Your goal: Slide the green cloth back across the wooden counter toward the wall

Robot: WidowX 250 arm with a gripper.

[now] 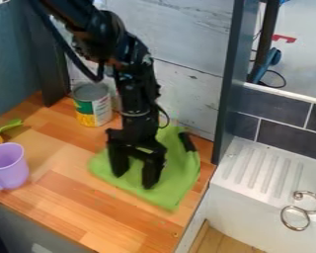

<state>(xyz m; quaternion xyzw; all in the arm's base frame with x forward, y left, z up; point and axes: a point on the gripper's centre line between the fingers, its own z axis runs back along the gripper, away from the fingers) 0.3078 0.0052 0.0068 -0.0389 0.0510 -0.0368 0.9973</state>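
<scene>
The green cloth (pixel 177 180) lies directly below the fingers of the black gripper (pixel 134 180), near the right edge of the wooden countertop (pixel 71 210). Its larger part extends to the right of them; its longer direction goes roughly from the back edge towards the front. The two fingers are spread, tips down; whether they touch the cloth, I cannot tell. The single arm (pixel 136 81) comes from upper left, its wrist almost vertical.

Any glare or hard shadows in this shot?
Camera view: soft light, no hard shadow evident on the green cloth; small glints on the arm and metal rings; black gripper mostly solid dark; white sink bright.
</scene>
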